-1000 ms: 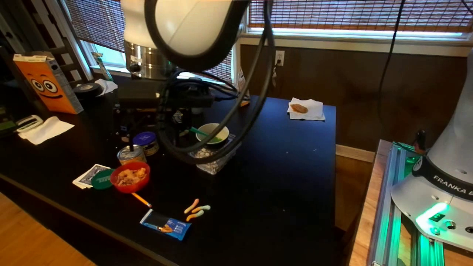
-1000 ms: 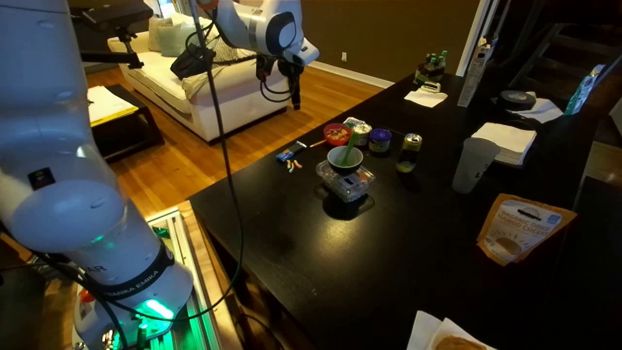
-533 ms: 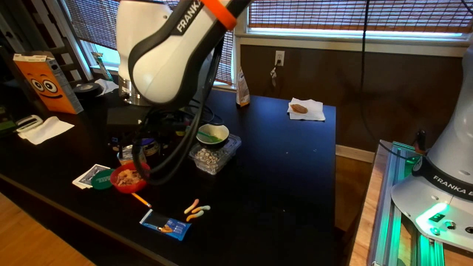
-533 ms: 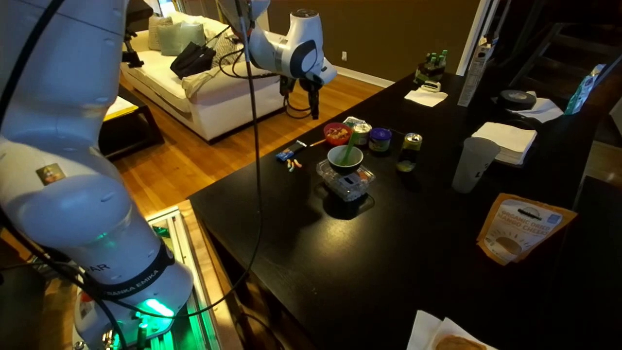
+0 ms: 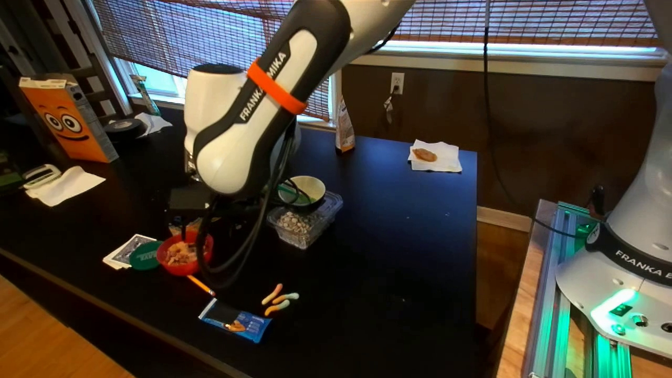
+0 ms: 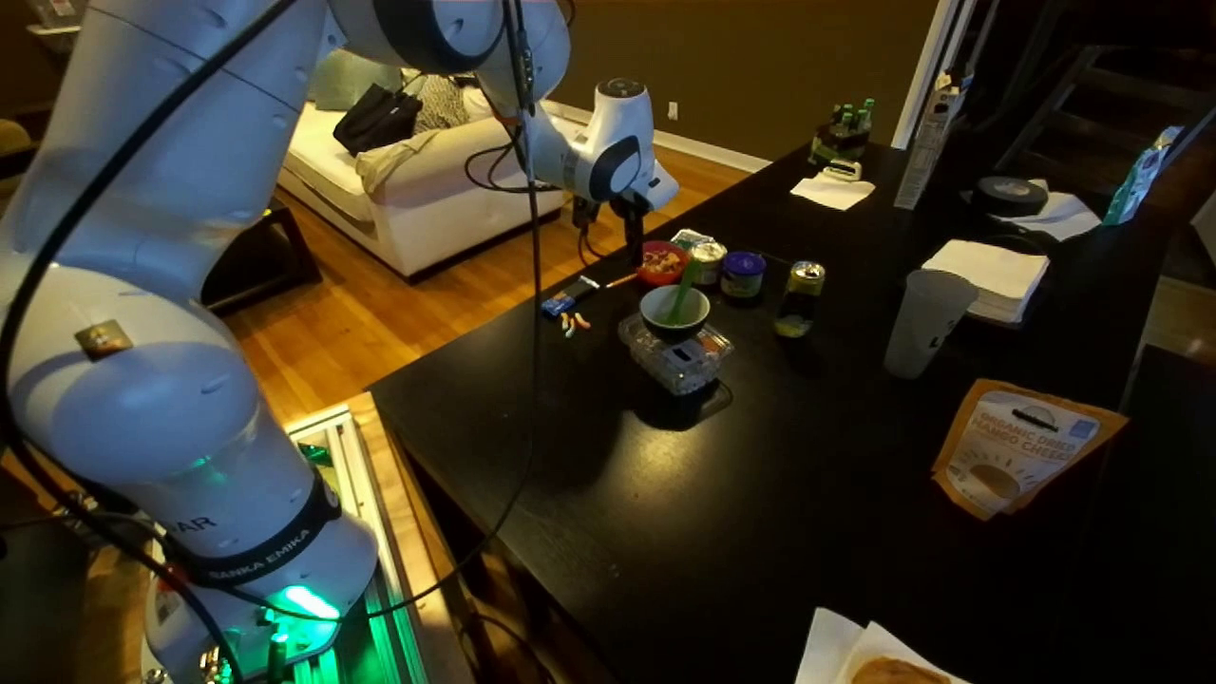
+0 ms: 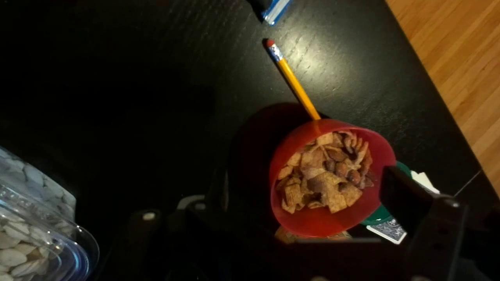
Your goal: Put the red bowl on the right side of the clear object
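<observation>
In the wrist view, clear tub [image 7: 49, 195] is way over at 8 o'clock, then a pencil [image 7: 293, 81] around 1. Red bowl [image 7: 340, 219], loaded with snack bits [image 7: 326, 183], is at about 4 o'clock, framed by the gripper [image 7: 306, 189], fingers spread wide, can't tell if they touch it. Green disc [image 7: 378, 216] peeks out at the bowl's 4.
</observation>
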Tool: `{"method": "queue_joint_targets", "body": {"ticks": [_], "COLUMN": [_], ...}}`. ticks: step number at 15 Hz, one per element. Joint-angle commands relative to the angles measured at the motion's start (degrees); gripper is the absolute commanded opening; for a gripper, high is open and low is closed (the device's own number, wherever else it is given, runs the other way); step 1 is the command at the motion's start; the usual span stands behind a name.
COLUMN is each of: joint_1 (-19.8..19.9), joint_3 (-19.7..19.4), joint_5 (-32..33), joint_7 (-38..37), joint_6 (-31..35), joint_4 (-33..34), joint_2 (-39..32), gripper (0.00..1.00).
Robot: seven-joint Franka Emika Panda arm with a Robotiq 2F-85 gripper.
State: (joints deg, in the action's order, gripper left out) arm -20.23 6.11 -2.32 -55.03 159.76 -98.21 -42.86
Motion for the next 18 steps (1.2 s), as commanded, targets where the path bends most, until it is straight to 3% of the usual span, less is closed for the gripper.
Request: {"method": "queue_joint_targets", "body": {"ticks": [1, 7, 8, 9, 12, 18], "joint_1": [-2.2, -2.6, -2.7, -3.3, -4.6, -4.7], "joint_3": [-2.7, -2.4, -2.4, -2.9, -4.4, -7.0], "joint_5": [-2.4, -6.4, -7.0, -7.1, -7.0, -6.6], "joint_7": [-0.5, -1.1, -1.2, -1.5, -3.0, -4.9], "joint_6": [0.3, 2.2, 2.5, 2.8, 2.5, 1.7], "joint_4": [5.1, 10.8, 11.6, 12.2, 13.4, 12.1], "joint_2": [-5.1, -10.9, -11.5, -12.1, -12.7, -10.7], "gripper": [1.00, 1.00, 0.96, 0.77, 0.63, 0.19]}}
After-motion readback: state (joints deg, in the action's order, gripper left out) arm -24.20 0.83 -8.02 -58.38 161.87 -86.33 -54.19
